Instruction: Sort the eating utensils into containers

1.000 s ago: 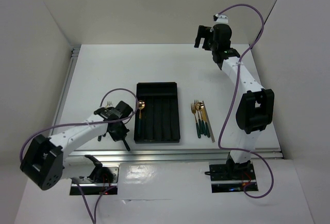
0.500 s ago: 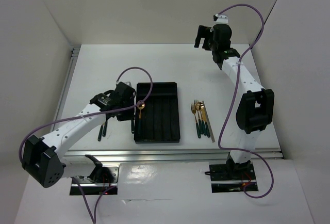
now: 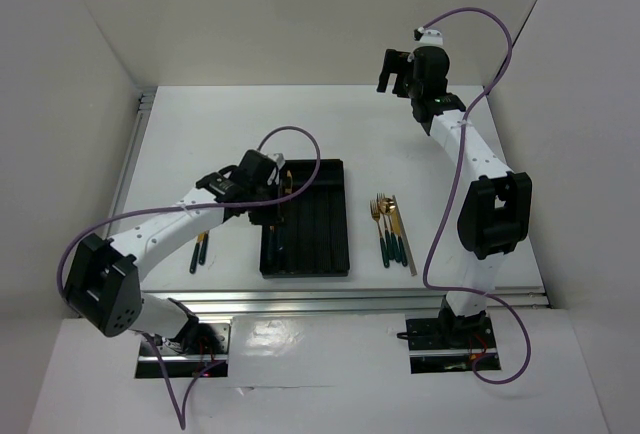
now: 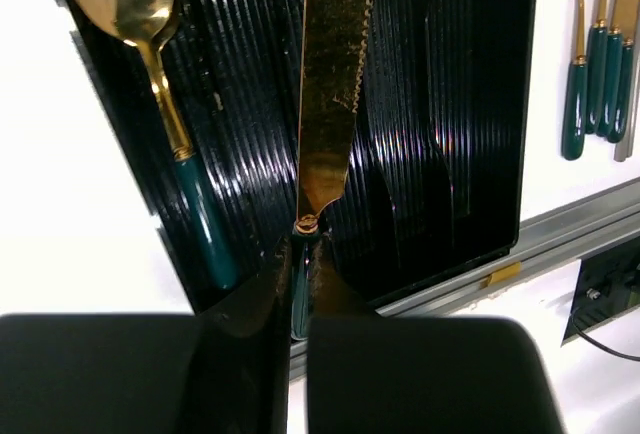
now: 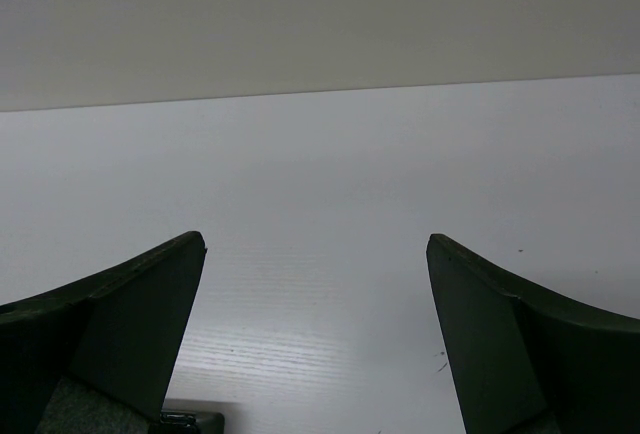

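Note:
My left gripper [image 4: 300, 254] is shut on the dark green handle of a gold knife [image 4: 335, 84]. The serrated blade sticks out ahead over the ribbed black tray [image 4: 450, 104]. In the top view this gripper [image 3: 272, 199] hangs over the tray's [image 3: 325, 239] left side. A gold spoon [image 4: 150, 44] with a green handle lies in the leftmost compartment. More utensils [image 3: 390, 226] lie in a row right of the tray, and the left wrist view shows these utensils [image 4: 590, 64] too. My right gripper [image 3: 392, 69] is raised at the back, open and holding nothing; its jaws [image 5: 315, 244] stand wide apart.
Two dark green handles [image 3: 197, 252] lie on the table left of the tray, beside the left arm. A thin silver piece [image 3: 411, 249] lies at the right end of the utensil row. A metal rail [image 3: 340, 299] runs along the near table edge.
The left arm has swung right and away from the near edge, carrying the knife from the table left of the tray to above the tray. The right arm has not moved.

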Robot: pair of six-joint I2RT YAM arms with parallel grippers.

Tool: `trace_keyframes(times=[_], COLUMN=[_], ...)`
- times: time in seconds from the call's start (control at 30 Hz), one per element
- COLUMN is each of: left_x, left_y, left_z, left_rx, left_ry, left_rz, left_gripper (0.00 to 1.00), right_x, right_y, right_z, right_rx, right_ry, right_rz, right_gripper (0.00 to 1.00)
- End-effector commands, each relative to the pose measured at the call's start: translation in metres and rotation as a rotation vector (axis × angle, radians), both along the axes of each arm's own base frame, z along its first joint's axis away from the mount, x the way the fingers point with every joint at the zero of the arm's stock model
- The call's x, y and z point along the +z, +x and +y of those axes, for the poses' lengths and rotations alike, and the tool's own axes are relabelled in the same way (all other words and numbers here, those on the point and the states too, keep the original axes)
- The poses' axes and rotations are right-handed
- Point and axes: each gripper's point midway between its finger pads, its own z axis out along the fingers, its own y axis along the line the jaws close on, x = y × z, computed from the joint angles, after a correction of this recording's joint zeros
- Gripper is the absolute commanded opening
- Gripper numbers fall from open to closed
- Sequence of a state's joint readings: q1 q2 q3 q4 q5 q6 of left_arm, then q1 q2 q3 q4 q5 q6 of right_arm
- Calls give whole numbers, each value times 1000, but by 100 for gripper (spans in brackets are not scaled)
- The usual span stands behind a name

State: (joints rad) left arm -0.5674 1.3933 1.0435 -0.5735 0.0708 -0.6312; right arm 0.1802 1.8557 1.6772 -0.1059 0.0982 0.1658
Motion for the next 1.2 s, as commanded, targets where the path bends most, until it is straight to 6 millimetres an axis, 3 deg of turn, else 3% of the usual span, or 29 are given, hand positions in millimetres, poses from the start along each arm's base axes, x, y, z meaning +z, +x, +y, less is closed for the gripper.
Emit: trace_keyframes(times=[0.0, 0.3, 0.57, 0.87, 1.0, 1.17], left_x=[12, -12, -45, -53, -68, -74], left_y=[17, 15, 7, 10, 4, 2], left_z=[-16, -23, -17, -10, -3, -7], left_rx=[3, 122, 139, 177, 183, 170], left_ry=[-51, -86, 31, 71, 116, 153], left_rz=[-43, 41, 112, 117, 156, 170], left_gripper=[0, 0, 0, 0, 0, 0], right_x=[26, 26, 26, 26, 26, 21], right_y=[0, 2, 2, 2, 2, 4], right_z=[-5, -6, -6, -6, -4, -4], right_rx=[-17, -26, -26, -26, -17, -17], right_ry=[1, -1, -1, -1, 1, 0], right_rz=[-65, -66, -66, -66, -65, -56], right_gripper=[100, 100, 100, 100, 100, 100])
